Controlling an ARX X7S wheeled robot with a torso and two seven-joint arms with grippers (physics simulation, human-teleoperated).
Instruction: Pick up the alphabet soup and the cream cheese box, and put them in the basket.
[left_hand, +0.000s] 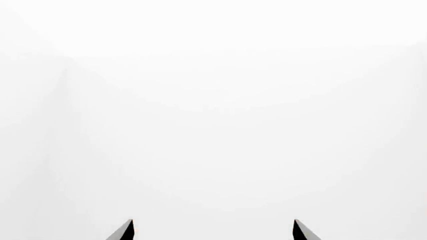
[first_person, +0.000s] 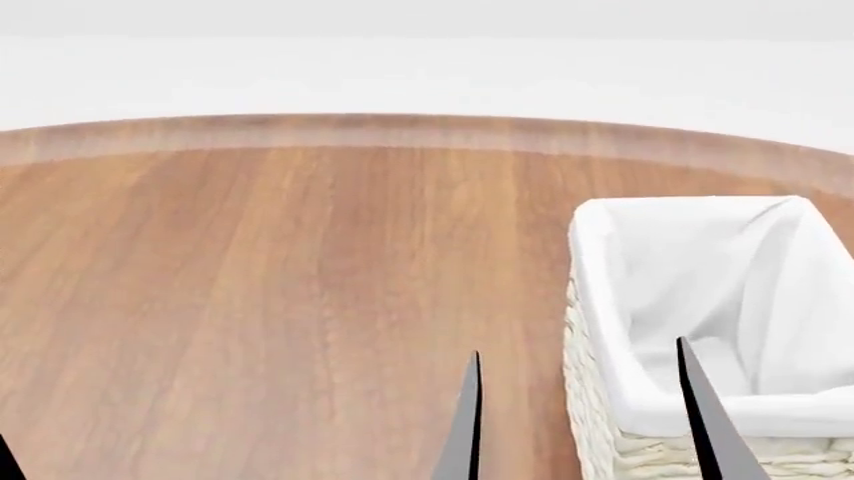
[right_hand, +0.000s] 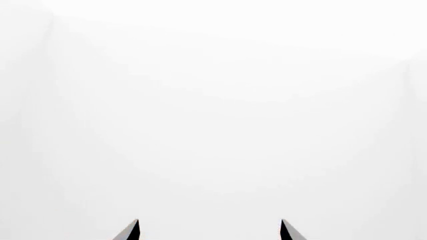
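We are looking at the basket (first_person: 627, 300), which is standing on the right side of the wooden table (first_person: 267, 300), its white cloth liner (first_person: 747, 270) folding over the rim. Its inside is showing only cloth from here. We are not seeing the alphabet soup or the cream cheese box in any view, so we cannot say where they are lying; the visible stretch of wood is showing neither.

In our judgement the task is barely under way, and the main risk is reaching blind: both wrist views are showing nothing but white background, so any move toward the items would be made without sight of them. A second risk is the basket itself. Two dark fingertips of the right gripper (first_person: 577, 420) are rising at the bottom of the head view, one just left of the basket wall and one overlapping its near rim, so a careless sweep could be nudging or tipping it.

In the right wrist view the right gripper's tips are standing well apart with nothing between them, so its jaws are spread and empty. The left gripper (left_hand: 213, 230) is looking the same in its own view: fingers wide, holding and touching nothing.
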